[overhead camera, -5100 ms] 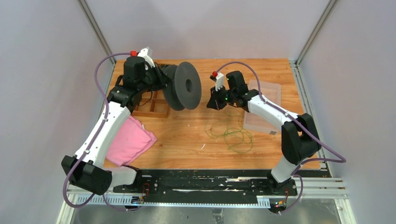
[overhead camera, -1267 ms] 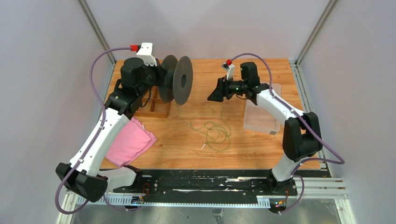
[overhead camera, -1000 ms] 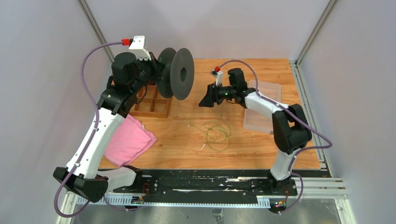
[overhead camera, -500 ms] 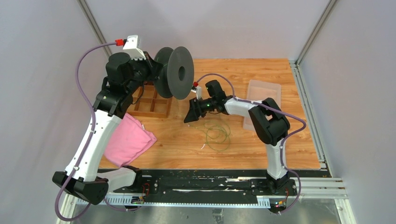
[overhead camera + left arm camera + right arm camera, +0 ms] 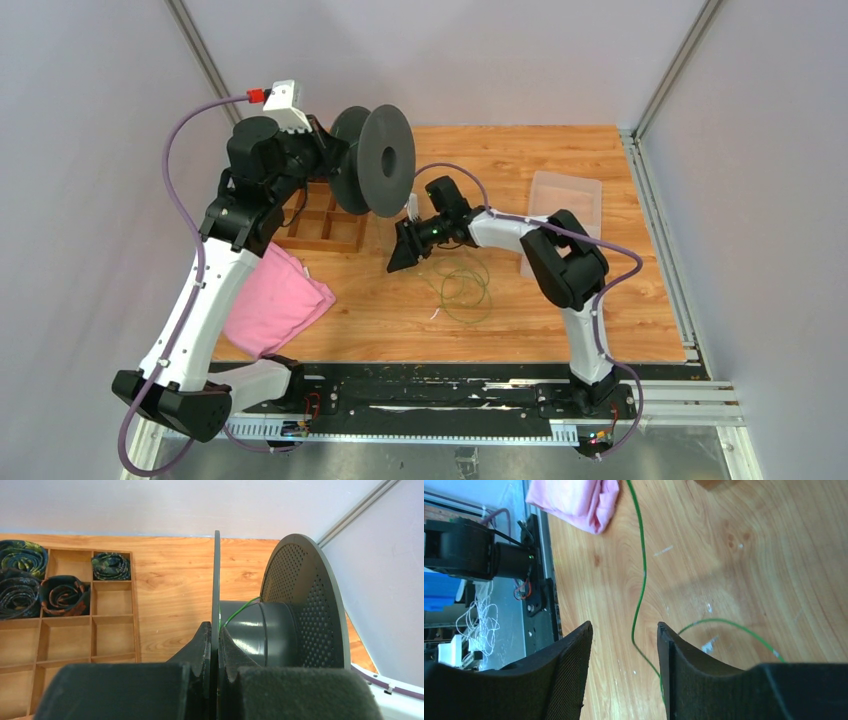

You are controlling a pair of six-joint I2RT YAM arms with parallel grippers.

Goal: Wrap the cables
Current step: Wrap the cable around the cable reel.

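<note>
A dark grey spool hangs above the back left of the table, its axis lying sideways. My left gripper is shut on the spool's thin rear flange; in the left wrist view the gripper pinches that flange. A strand of the green cable runs onto the spool's hub. The rest of the cable lies in loose loops on the table's middle. My right gripper sits low over the wood, left of the loops. It is open, and a strand of cable passes between its fingers without touching them.
A wooden compartment tray with rolled ties lies under the left arm. A pink cloth lies in front of it. A clear plastic box stands at the right. Frame posts and walls close in the back and sides.
My right arm has swung from the back right down and to the left, onto the strand below the spool, and its jaws have opened about halfway. The spool has risen and moved a little to the left.
</note>
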